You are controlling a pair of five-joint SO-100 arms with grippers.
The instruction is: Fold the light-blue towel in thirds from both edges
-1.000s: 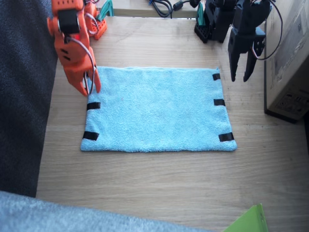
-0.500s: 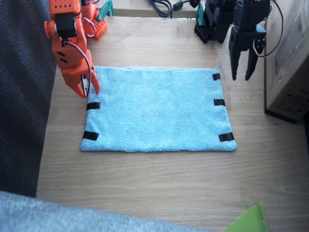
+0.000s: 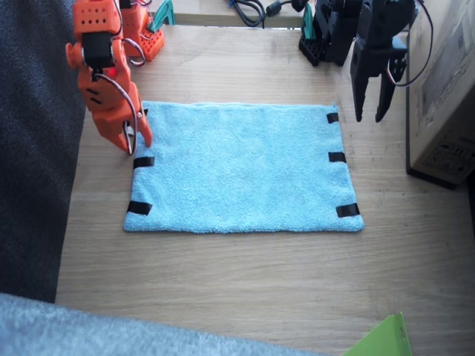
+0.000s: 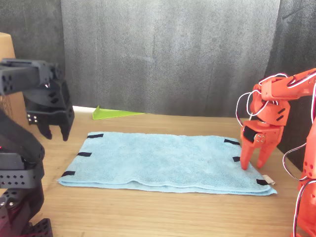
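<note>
Towel (image 3: 241, 169) lies flat, unfolded, mid-bench (image 3: 237, 282). Right hand (image 3: 128, 138) hovers at the towel's taped short edge, fingers a little apart, holding nothing. Left hand (image 3: 369, 113) hangs just off the opposite edge, parted too, empty.

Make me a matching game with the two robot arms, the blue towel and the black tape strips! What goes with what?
Things:
1. right arm
2. left arm
3. light-blue towel
4. tape strips

Descriptions:
A. black, gripper hanging above the table just past the towel's edge
B. lying flat and unfolded on the table
C. orange, gripper tips down at a towel edge
D. short, black, along the towel's two short sides

Pairs: 1-C, 2-A, 3-B, 4-D
</note>
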